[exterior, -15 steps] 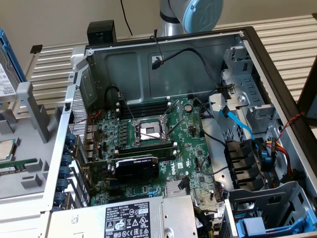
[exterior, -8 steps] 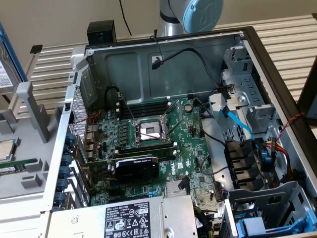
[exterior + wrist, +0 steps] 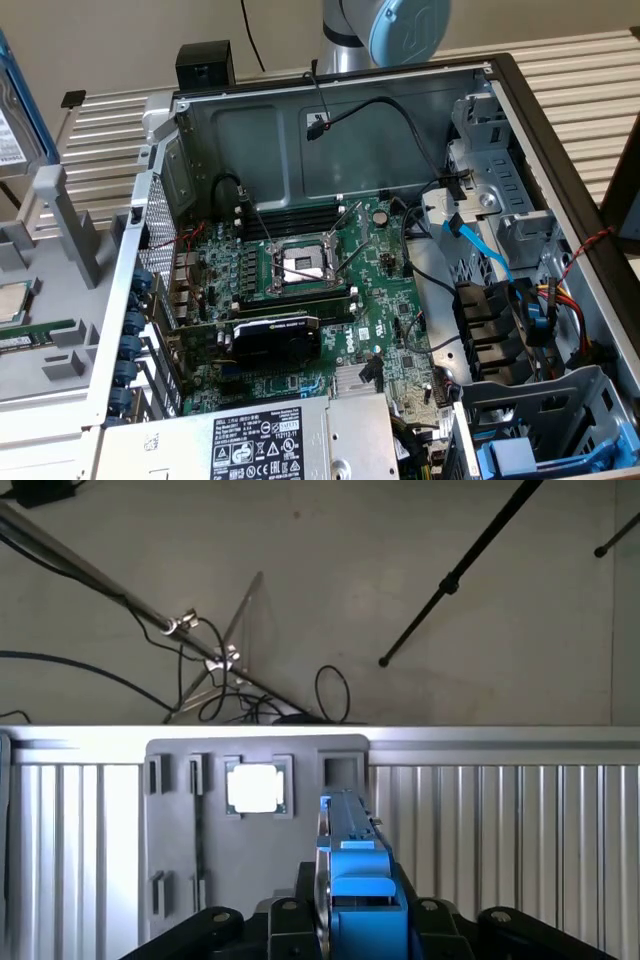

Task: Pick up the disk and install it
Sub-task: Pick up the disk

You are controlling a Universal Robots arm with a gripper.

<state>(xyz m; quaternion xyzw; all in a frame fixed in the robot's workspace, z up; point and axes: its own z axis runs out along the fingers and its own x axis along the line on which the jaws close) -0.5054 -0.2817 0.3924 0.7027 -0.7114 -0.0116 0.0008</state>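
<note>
In the wrist view the disk (image 3: 350, 855) stands edge-on, its bright blue carrier facing the camera. My gripper (image 3: 355, 920) is shut on it, black fingers (image 3: 285, 920) on either side. It hangs above a grey parts tray (image 3: 180, 820) that holds a CPU chip (image 3: 253, 788). At the exterior view's far left edge, part of the disk (image 3: 15, 115) shows as a blue rim and white label above that tray (image 3: 50, 250). The open computer case (image 3: 330, 110) lies to the exterior view's right of it.
Inside the case are the motherboard (image 3: 300, 270), a grey power-supply box (image 3: 270, 440) with a black-and-white sticker, and another blue-carrier drive (image 3: 530, 455) in the cage at the lower right. Loose cables (image 3: 480, 240) cross the drive bays. The arm's joint (image 3: 400, 25) rises behind the case.
</note>
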